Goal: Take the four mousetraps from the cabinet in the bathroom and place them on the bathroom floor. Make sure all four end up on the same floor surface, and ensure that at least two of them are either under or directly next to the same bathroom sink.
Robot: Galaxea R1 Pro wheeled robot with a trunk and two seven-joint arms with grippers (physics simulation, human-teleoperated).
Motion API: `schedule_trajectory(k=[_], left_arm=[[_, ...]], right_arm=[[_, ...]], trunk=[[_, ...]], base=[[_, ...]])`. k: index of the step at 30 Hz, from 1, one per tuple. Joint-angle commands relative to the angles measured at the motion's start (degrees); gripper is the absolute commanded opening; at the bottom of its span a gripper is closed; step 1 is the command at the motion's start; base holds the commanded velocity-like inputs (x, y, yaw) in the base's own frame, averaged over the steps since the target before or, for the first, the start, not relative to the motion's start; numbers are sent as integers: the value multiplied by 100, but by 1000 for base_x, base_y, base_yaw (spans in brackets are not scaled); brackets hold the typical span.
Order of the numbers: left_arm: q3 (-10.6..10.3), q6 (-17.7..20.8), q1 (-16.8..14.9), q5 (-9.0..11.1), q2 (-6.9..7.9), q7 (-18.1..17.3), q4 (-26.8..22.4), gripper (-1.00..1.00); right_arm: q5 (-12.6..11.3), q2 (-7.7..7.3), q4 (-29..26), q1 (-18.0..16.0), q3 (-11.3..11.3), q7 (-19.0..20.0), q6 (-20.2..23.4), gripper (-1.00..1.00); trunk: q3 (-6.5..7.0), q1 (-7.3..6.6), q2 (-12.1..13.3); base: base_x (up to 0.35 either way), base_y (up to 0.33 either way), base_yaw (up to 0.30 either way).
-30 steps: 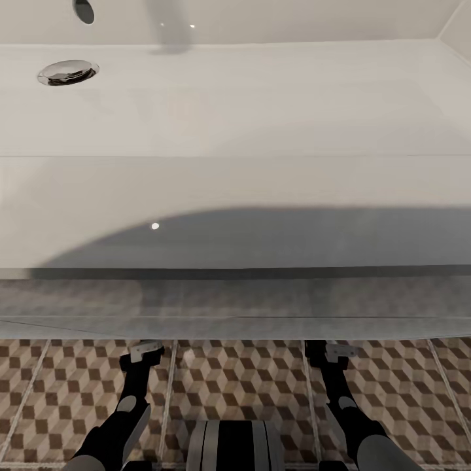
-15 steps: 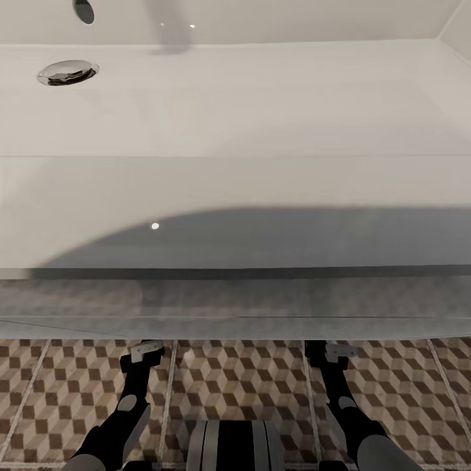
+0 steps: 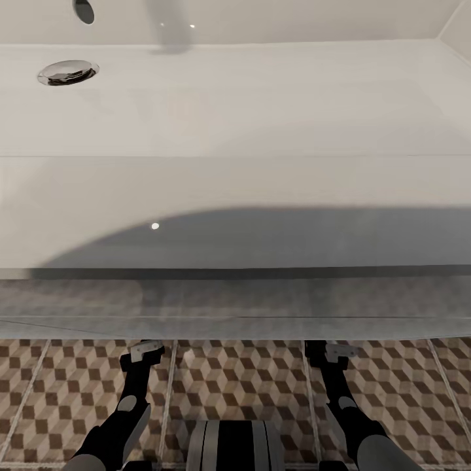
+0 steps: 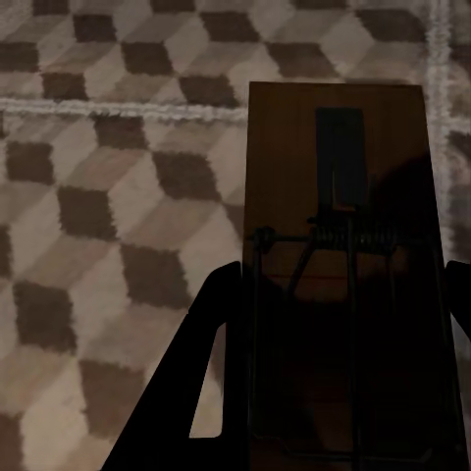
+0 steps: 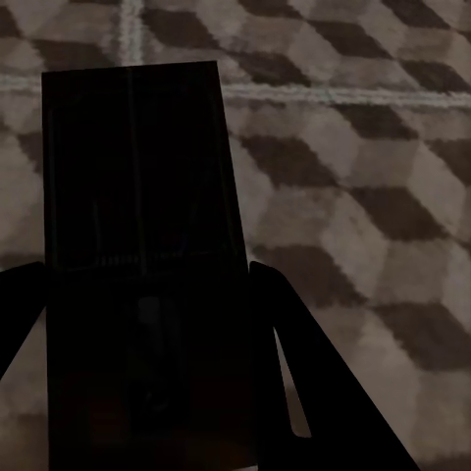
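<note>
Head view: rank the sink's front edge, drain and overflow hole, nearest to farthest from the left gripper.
1. Front edge, over the left gripper, which holds a mousetrap.
2. Drain, basin's left.
3. Overflow hole, back wall.

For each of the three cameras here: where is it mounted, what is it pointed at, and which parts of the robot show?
Head view: on the head, looking down over the white sink; both forearms and the base show above the bathroom floor.
Left wrist view: near the left gripper, facing a mousetrap between its fingers.
Right wrist view: near the right gripper, facing a second mousetrap.
Shared: both wrist views show the cube-patterned tiles.
</note>
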Motion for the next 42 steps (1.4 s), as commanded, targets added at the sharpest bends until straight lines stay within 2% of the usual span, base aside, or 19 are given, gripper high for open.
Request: schedule_trajectory(k=[1,7,16,42], left_arm=[[-26,-4,-2,10,3,43,4,-100],[-32,44,-1,-13,-8,34,6,-100],[-32,381,-9,-8,3,39,6,-100],[-32,388,-10,-43,-22,73,4,-100]], right_arm=[[44,3,4,-3,-25,-16,-16,-100],[29,3,2,-3,-23,-16,13,-100],[12,5,4,-50,-23,-16,184,-100],[-3,22,5,-126,-33,46,715,-100]], trunk=[[-3,-1,-1],[-3,-1,-1],[-3,-1,-1],[-3,-1,-1]], base=[[0,0,0],[0,0,0],[0,0,0],[0,0,0]])
